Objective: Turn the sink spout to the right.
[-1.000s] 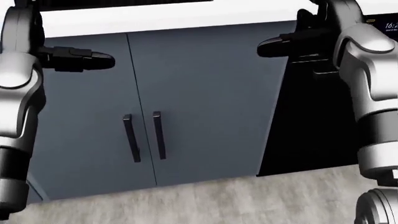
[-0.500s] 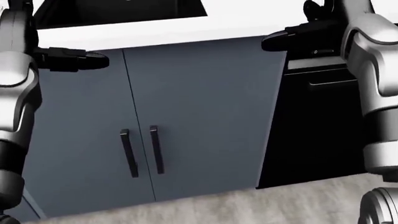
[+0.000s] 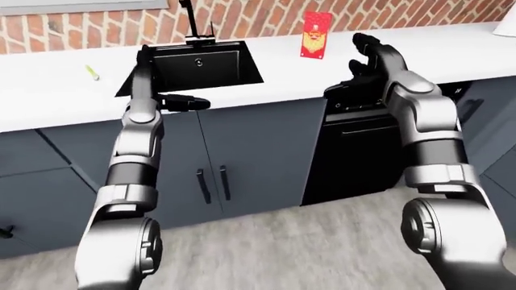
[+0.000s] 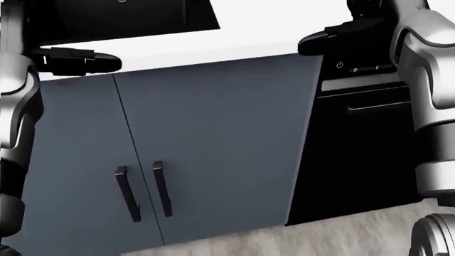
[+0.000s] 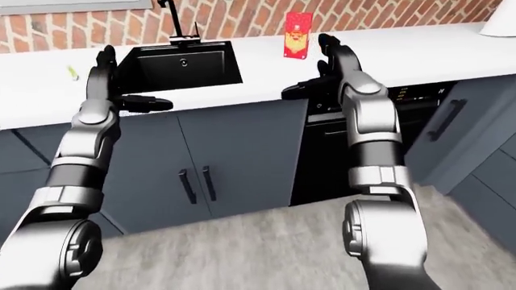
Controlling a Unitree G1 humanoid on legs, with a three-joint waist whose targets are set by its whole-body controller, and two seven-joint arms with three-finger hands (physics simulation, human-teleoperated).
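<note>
The black sink (image 3: 198, 66) is set in the white counter (image 3: 56, 90) at the top of the left-eye view. Its thin dark spout (image 3: 188, 18) rises from a base at the sink's top edge against the brick wall; only its stem shows. My left hand (image 3: 153, 81) is raised over the sink's left rim, fingers open, thumb pointing right. My right hand (image 3: 363, 60) is raised over the counter to the right of the sink, fingers spread open. Both hands are empty and well below the spout.
A red carton (image 3: 315, 35) stands on the counter right of the sink. A small green item (image 3: 92, 72) lies on the counter to the left. Blue-grey cabinet doors (image 4: 213, 149) with dark handles are below, and a black dishwasher (image 3: 355, 151) is to their right.
The head view has shifted: the counter edge, cabinet doors and handles slide down and left, and more of the sink shows. Both hands keep their open pose.
</note>
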